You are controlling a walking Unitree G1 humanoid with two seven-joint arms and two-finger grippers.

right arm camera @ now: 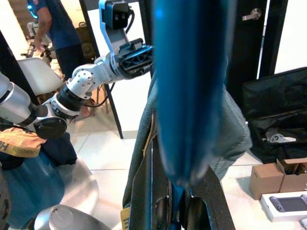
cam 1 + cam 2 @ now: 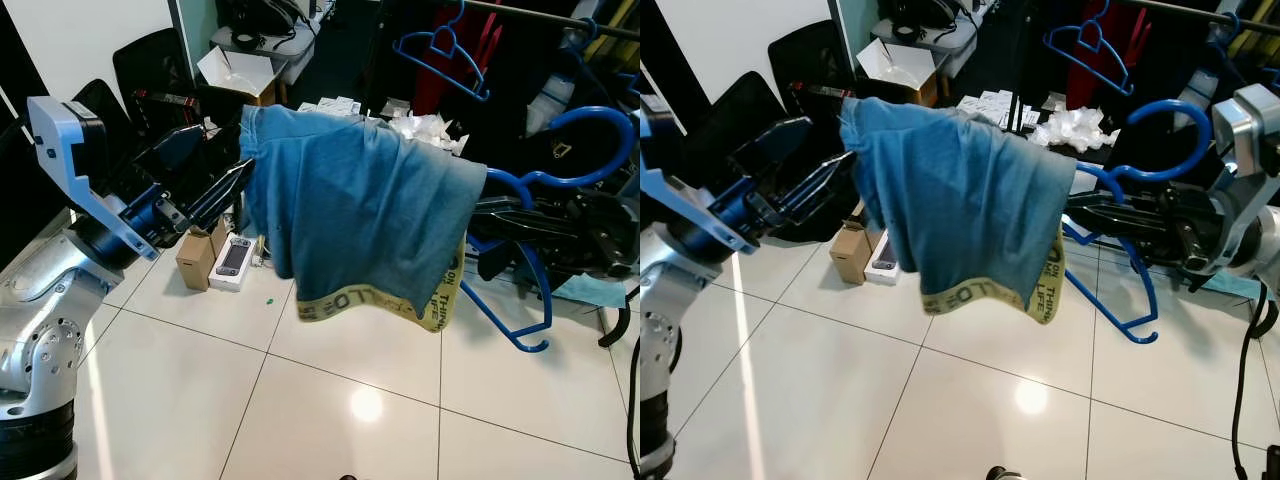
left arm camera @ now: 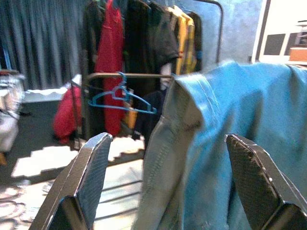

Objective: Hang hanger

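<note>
Two black fingers of the left tool (image 2: 222, 190) stand spread apart, their tips at the near edge of one blue shirt (image 2: 350, 210). That shirt is draped over one blue hanger (image 2: 1140, 240), which the right tool (image 2: 1110, 222) grips closed at its far end; the hook curves up above that tool. Yellow hem lettering reads partly "LIFE". Beyond both tools a second blue hanger (image 2: 440, 52) hangs on a rack rail (image 2: 545, 15). Two small boxes (image 2: 215, 258) sit on the floor below the left tool.
</note>
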